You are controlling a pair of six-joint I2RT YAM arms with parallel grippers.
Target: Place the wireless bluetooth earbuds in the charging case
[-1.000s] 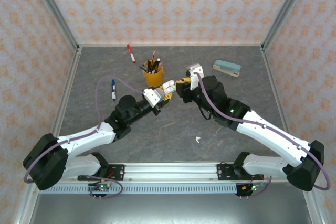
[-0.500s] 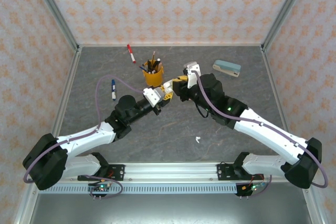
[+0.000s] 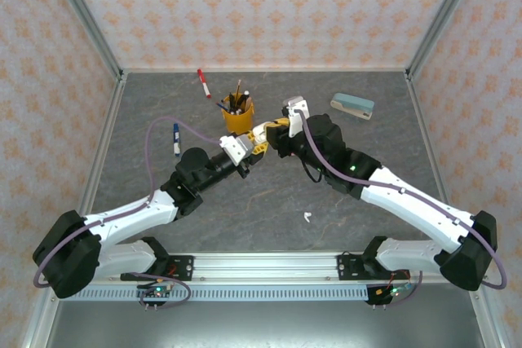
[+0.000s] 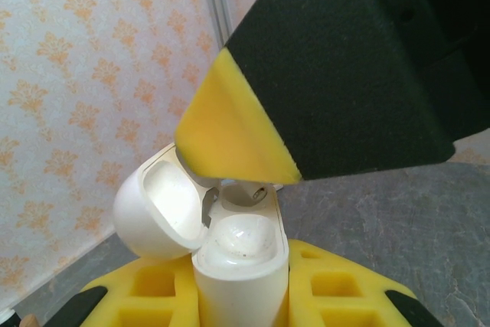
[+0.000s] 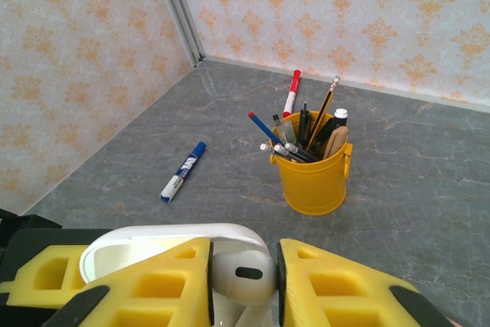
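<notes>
Earbuds look tiny from up high. One loose earbud lies alone on the grey table, near the front and well apart from both arms. The left gripper and the right gripper meet tip to tip in the middle, just beside a yellow cup full of pens. A blue marker lies to the left of the arms. A red marker lies by the back wall. A grey-blue block sits far back on the right.

From the left wrist, the charging case stands up straight. The left gripper's yellow fingers squeeze it from both sides. Its lid is flipped open to the left. A yellow and black finger of the right gripper hangs right over the open top. A small white bit peeks out under it at the mouth of the case. I cannot tell if anything sits in the round shiny hole.

From the right wrist, the right gripper's yellow fingers have a white earbud between them, not yet gripped. The earbud is right above the white case, whose open lid shows just below and to the left. Behind stand the yellow cup, the blue marker and the red marker.
</notes>
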